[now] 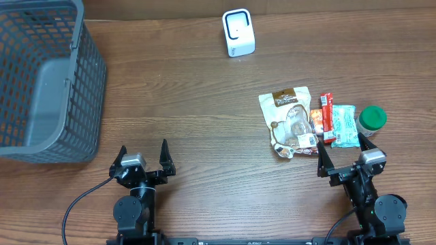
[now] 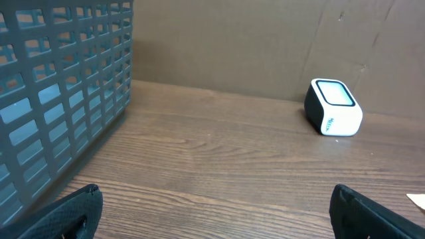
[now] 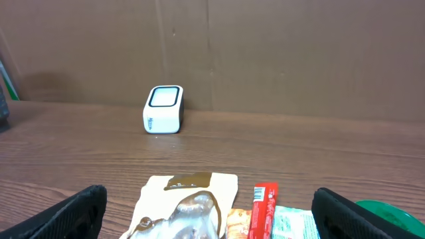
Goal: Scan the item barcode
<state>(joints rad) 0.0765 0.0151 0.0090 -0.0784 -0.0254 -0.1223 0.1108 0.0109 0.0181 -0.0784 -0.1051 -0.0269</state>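
Overhead, a grey basket is seen upper left, the left gripper lower left with jaws spread, the white scanner top centre, snack packets centre right, the right gripper just below them, likewise spread.

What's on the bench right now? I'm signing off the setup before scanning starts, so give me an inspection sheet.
Surface: wooden table, bare grain, no spills seen.
Job's things: white scanner upright at the far edge; snack pouch, red bar, teal packet and green-lidded jar clustered at the right.
Clutter: grey basket at far left, nothing seen inside.
Grippers: left gripper open, empty; right gripper open, empty, just short of the items.
Cables: black cable trailing from the left gripper.
Surroundings: cardboard wall behind the table.
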